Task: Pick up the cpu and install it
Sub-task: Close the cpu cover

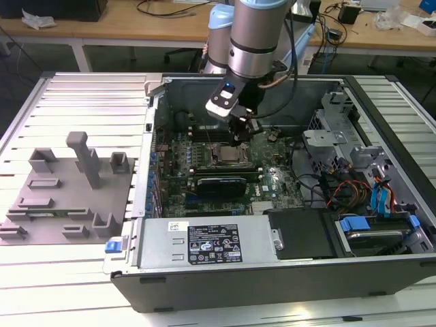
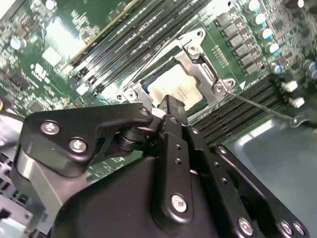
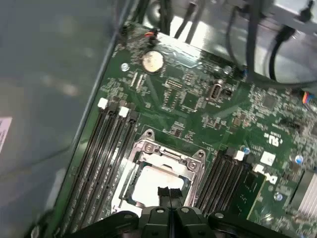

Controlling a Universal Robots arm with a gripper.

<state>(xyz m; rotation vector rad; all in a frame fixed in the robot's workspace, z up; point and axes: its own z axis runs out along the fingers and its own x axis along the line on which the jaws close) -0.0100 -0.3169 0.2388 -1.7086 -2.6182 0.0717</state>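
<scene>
Cpu [image 3: 148, 186] lies in socket [image 3: 148, 147], seen in both wrist views; hand [image 3: 169, 192], closed together, hovers just above.

printed label [image 1: 213, 244] on the power supply [image 1: 155, 248], print too small to read, nothing else legible

Sitting in stock: one cpu [image 3: 153, 184], one socket frame [image 3: 148, 148], one coin cell battery [image 3: 152, 60], one computer case [image 1: 272, 289], one grey fixture plate [image 1: 61, 204].
</scene>
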